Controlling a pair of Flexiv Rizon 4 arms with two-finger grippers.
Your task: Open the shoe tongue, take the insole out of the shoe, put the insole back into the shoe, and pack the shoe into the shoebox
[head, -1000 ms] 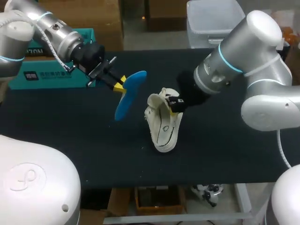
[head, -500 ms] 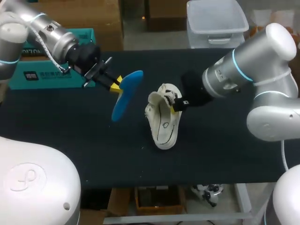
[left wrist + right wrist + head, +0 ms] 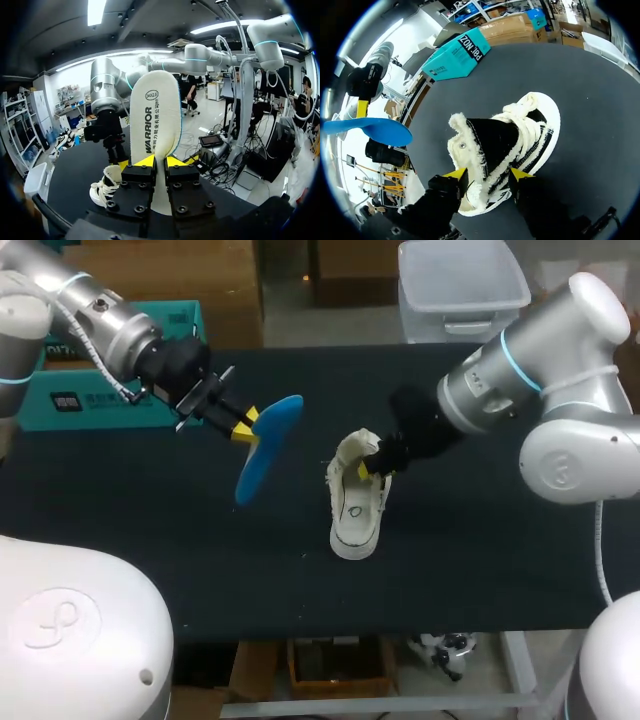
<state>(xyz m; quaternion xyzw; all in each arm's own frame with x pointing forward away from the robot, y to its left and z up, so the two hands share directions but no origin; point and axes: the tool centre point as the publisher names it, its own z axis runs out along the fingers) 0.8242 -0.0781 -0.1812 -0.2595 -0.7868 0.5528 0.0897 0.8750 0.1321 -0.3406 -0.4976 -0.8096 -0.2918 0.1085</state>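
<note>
Shoebox (image 3: 110,390): teal, at the table's (image 3: 480,560) far left edge, well behind and outside the left gripper's fingers; in the right wrist view it (image 3: 457,55) lies far ahead of that gripper, beyond the shoe.

Left gripper (image 3: 240,425): raised above the table, fingers closed on the insole (image 3: 268,447). The left wrist view shows both yellow tips (image 3: 160,161) pinching the insole (image 3: 155,117) near its middle, from two sides. Much of the insole stands out ahead of the fingers, its pale side facing the camera and its blue side showing in the head view. The insole is clear of the table and apart from the shoe.

Shoe (image 3: 356,502): white, resting on the table, off to one side of the left fingers and lower (image 3: 106,187).

Right gripper (image 3: 372,462): at the shoe's opening. In the right wrist view its tips (image 3: 487,174) are spreading apart, with the fleecy collar between them and the toe pointing away ahead.
</note>
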